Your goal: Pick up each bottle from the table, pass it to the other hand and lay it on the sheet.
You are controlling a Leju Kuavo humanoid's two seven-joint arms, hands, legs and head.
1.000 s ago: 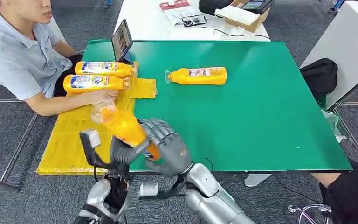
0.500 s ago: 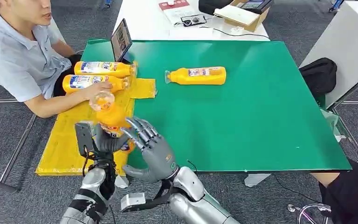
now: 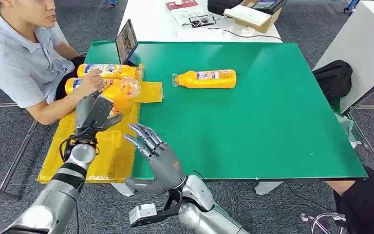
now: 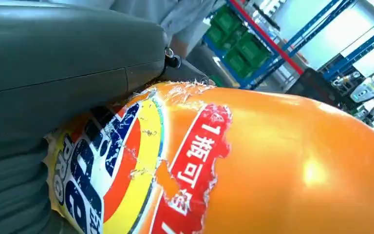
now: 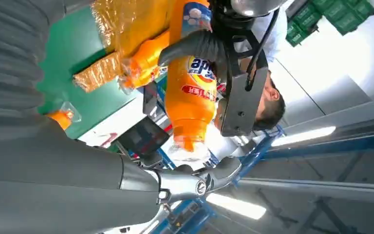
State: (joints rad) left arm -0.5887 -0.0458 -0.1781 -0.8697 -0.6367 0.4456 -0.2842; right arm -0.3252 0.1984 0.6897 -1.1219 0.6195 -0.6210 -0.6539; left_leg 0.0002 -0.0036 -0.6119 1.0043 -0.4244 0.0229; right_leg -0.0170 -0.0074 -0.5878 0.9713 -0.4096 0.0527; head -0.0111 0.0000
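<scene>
bottles are the task here, all orange with printed labels. from the left of the head view: a person (image 3: 17, 58) in a grey shirt sits at about nine to ten o'clock of the green desk (image 3: 272, 122), one hand (image 3: 91, 80) resting on the nearer of two bottles lying side by side on the yellow sheet (image 3: 73, 151). the far bottle (image 3: 108, 71) and the near bottle (image 3: 75, 85) lie at roughly ten o'clock of the desk, caps pointing toward three o'clock. the sheet covers the desk's nine o'clock edge.

next, the left hand (image 3: 93, 113) grasps the held bottle (image 3: 119, 95) around its labelled body, above the sheet, clear cap end tilted up toward one o'clock and close to the near bottle; whether they touch is hard to tell. the left wrist view shows its scuffed label (image 4: 141, 170) pressed against the grey thumb.

just to the right, the right hand (image 3: 153, 151) is released, fingers (image 3: 143, 134) spread and holding nothing, at six o'clock over the desk's near edge beside the sheet.

a tablet (image 3: 126, 41) stands at eleven o'clock. the lone bottle (image 3: 207, 79) lies on bare desk toward twelve o'clock, cap pointing to nine o'clock. a black bag (image 3: 335, 78) sits off the desk at three o'clock.
</scene>
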